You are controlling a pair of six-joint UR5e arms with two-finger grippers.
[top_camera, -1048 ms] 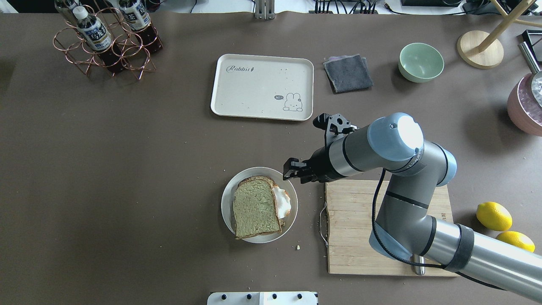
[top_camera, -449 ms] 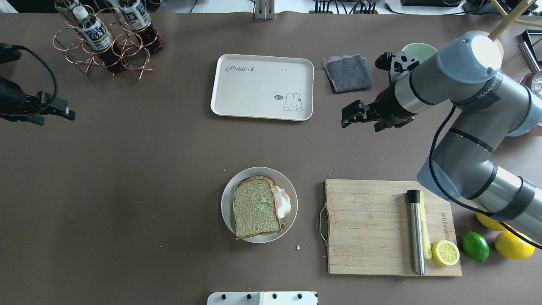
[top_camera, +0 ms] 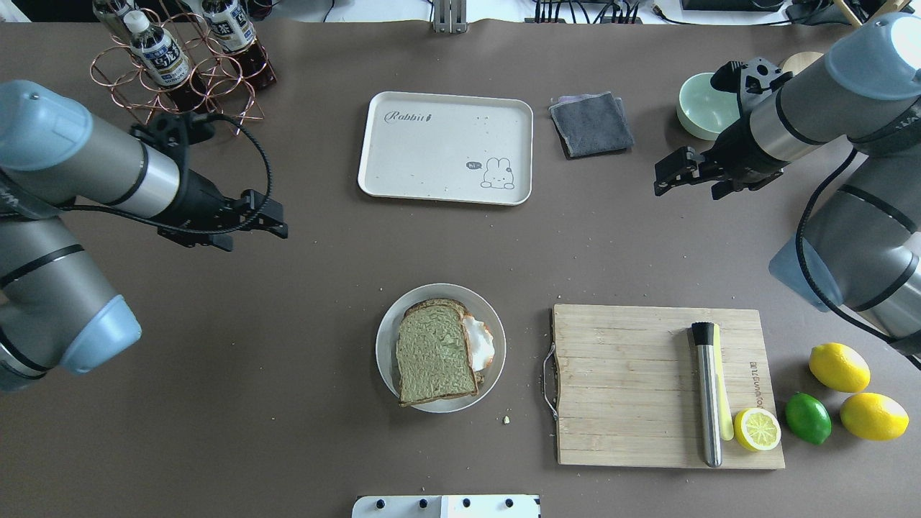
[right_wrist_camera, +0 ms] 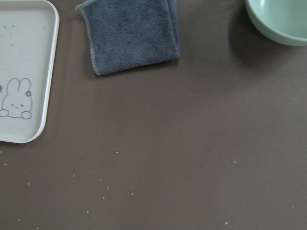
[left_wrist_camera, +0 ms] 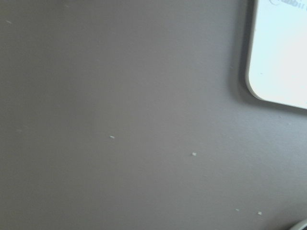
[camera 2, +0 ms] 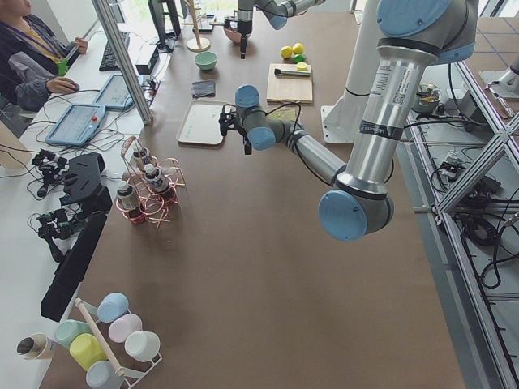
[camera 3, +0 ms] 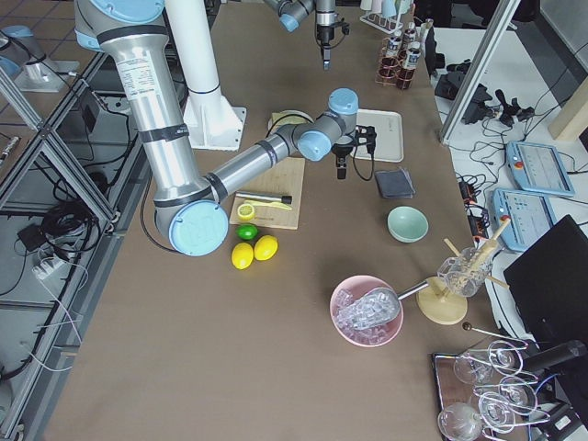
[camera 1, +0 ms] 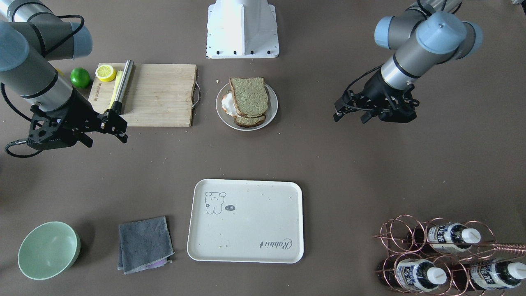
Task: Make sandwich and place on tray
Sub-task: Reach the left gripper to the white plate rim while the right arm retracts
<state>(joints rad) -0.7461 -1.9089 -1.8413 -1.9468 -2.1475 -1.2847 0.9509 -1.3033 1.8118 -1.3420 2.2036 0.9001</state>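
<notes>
White egg point(top_camera: 479, 344), apparently mostly under bread point(top_camera: 435, 356)

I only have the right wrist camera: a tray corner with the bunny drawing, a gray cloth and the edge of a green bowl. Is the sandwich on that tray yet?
Observer: No. The sandwich sits on its round plate, apart from the tray, on the robot's side of it.
Operator: Is it assembled?
Observer: It looks so. A bread slice lies on top, and the egg pokes out on the side toward the cutting board.
Operator: Is either gripper holding anything?
Observer: No. The left gripper and the right gripper are both open and empty, off to either side of the plate.
</notes>
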